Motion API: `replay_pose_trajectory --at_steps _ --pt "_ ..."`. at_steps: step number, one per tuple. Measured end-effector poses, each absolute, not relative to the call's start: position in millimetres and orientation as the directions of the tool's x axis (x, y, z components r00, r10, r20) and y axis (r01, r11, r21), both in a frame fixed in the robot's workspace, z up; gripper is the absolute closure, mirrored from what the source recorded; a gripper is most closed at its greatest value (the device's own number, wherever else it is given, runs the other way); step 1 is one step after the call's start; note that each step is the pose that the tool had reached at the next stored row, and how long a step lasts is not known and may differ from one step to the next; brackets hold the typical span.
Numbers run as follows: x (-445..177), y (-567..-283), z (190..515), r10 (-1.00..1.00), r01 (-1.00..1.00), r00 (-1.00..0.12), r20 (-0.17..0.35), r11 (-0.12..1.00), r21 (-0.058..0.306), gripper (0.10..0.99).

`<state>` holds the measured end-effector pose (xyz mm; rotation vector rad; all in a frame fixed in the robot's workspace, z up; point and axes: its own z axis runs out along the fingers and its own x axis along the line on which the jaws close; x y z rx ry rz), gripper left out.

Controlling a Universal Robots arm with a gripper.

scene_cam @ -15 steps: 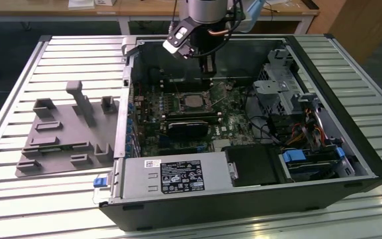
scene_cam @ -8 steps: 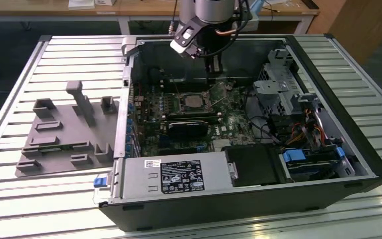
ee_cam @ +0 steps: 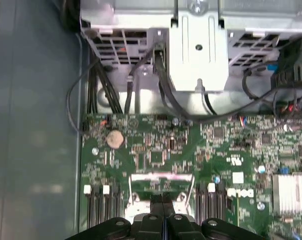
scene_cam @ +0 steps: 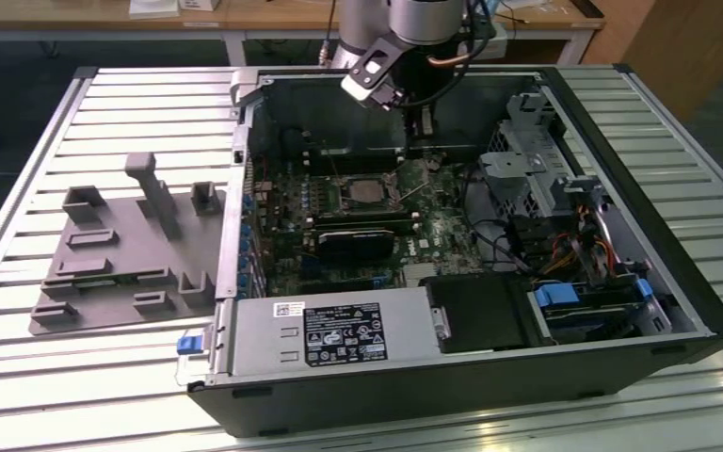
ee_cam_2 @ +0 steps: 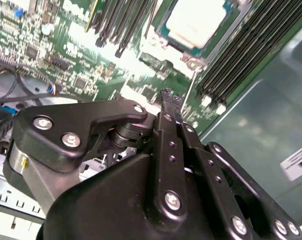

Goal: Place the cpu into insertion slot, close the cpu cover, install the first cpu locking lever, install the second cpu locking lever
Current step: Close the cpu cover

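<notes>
The cpu point(scene_cam: 364, 193), a small silver-beige square, lies flat in the insertion slot point(scene_cam: 336, 195) on the green motherboard inside the open computer case. In the second wrist view, the cpu point(ee_cam_2: 197, 19) sits framed by the slot's thin rim point(ee_cam_2: 164, 34). The cpu cover point(ee_cam: 141, 179), a silver frame with a window, stands raised just in front of my fingertips in the first wrist view; the cpu cover point(scene_cam: 414, 172) stands on the exterior view's right of the cpu. My gripper point(scene_cam: 420, 127) point(ee_cam_2: 167, 94) point(ee_cam: 163, 200) hangs over that cover, black fingers pressed together, nothing visible between them. A thin silver lever point(ee_cam_2: 188, 97) runs beside the fingertips.
Long black memory slots point(ee_cam_2: 241, 55) flank the socket. A black card point(scene_cam: 355, 243) lies nearer the front. The metal drive cage point(ee_cam: 198, 45) with cables point(ee_cam: 166, 95) walls one side. The power supply point(scene_cam: 324, 334) spans the front. A grey fixture plate point(scene_cam: 123, 254) lies outside the case.
</notes>
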<state>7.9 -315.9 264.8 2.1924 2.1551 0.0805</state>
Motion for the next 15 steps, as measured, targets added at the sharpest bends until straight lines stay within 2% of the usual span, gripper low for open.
replay_pose_trajectory --at_steps 15 --pt "41.8 -315.9 261.5 1.000 0.996 0.017 -0.010 -0.017 0.084 0.984"
